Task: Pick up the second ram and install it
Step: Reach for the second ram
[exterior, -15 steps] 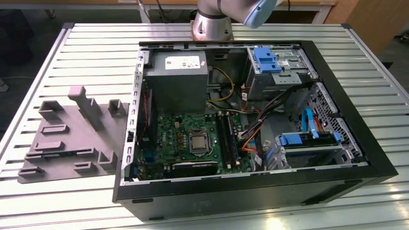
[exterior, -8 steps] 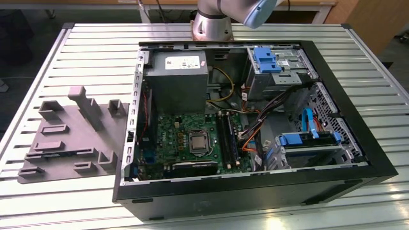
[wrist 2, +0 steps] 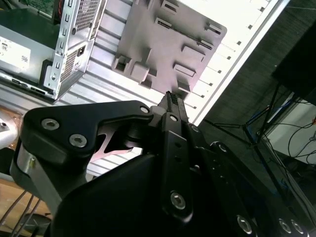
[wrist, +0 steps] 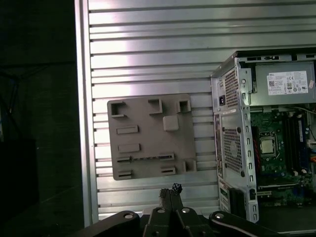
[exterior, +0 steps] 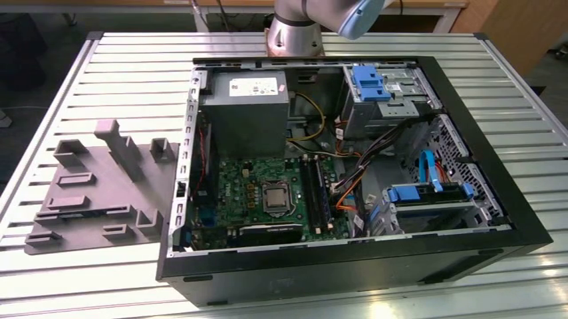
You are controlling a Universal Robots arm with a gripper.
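Observation:
My gripper (wrist: 170,189) hangs high above the table, over the grey holder tray (wrist: 148,136). Its black fingers are pressed together with nothing between them, which also shows in the second wrist view (wrist 2: 171,98). A thin dark stick, likely the second ram, stands in the tray's long slot in both wrist views and in the exterior view (exterior: 93,193). Inside the open computer case (exterior: 355,266), long dark strips lie in the memory slots (exterior: 316,187) beside the processor (exterior: 276,197).
The case lies on its side on a slatted metal table (exterior: 133,73), with the tray at its exterior-view left. The arm's base (exterior: 294,33) stands behind the case. Power supply (exterior: 246,113), blue drive brackets (exterior: 426,193) and cables fill the case.

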